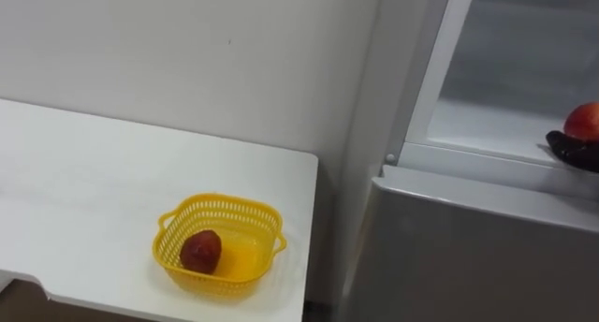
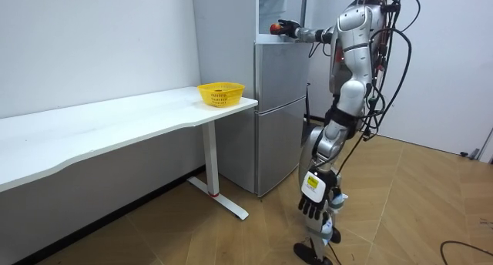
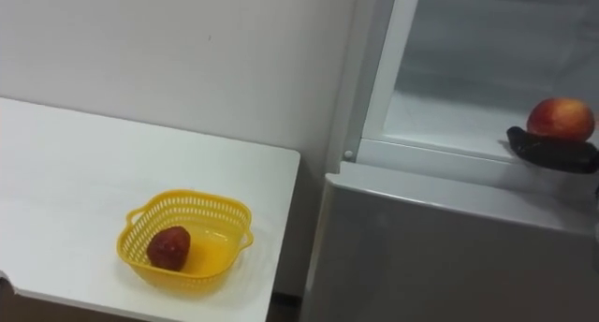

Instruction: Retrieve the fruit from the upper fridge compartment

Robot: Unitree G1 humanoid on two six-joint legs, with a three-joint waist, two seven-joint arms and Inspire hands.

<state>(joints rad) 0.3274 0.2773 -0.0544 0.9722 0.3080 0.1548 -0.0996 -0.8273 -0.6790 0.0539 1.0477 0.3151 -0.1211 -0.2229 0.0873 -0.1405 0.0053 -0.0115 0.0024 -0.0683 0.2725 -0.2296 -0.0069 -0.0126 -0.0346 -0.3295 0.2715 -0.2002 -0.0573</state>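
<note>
A red-orange fruit [image 3: 560,119] rests on my right hand [image 3: 552,153], whose dark fingers curl round it from below at the front edge of the open upper fridge compartment [image 3: 468,116]. The room view has that arm stretched out to the fridge top, with the right hand [image 2: 288,27] on the fruit. A yellow mesh basket [image 1: 169,221] sits near the white table's corner beside the fridge. A dark red fruit [image 1: 200,251] lies inside it. My left hand [image 2: 314,199] hangs by my side with relaxed fingers.
The grey lower fridge door [image 3: 449,256] is closed below the open compartment. The white table [image 2: 115,122] runs along the wall to the fridge's left. I stand on wooden floor [image 2: 416,211] facing the fridge.
</note>
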